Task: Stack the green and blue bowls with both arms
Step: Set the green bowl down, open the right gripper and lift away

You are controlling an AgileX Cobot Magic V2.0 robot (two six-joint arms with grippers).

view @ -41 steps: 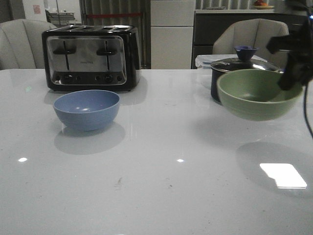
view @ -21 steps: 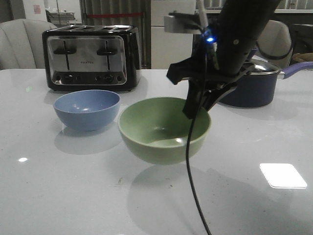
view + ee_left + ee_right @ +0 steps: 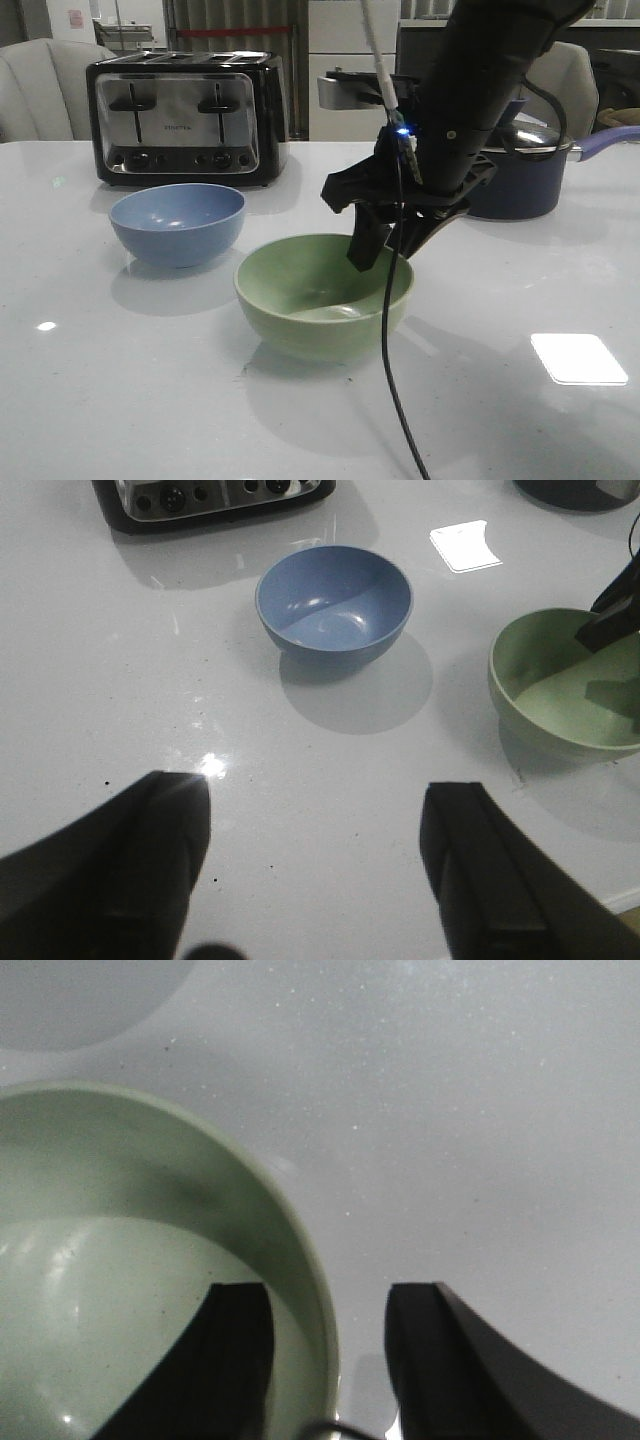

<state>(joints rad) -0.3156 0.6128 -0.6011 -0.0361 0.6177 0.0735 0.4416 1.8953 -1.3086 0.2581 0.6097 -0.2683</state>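
Note:
The dusty blue bowl (image 3: 177, 225) (image 3: 335, 600) stands upright on the white table (image 3: 120, 400) in front of the toaster. To its right the pale green bowl (image 3: 300, 300) (image 3: 560, 695) (image 3: 120, 1260) rests on the table, apart from the blue one. My right gripper (image 3: 385, 245) (image 3: 330, 1295) straddles the green bowl's right rim, one finger inside and one outside. A gap shows between the outer finger and the rim, so it is open. My left gripper (image 3: 315, 790) hangs open over bare table nearer than the blue bowl, holding nothing; it is out of the front view.
A black and chrome toaster (image 3: 185, 115) stands at the back left. A dark saucepan with a lid (image 3: 515, 180) stands at the back right behind the right arm. A thin black cable (image 3: 390, 380) hangs from the right arm to the table's near edge.
The right arm carried the green bowl from the right side leftward and lowered it onto the table beside the blue bowl. The blue bowl has not moved.

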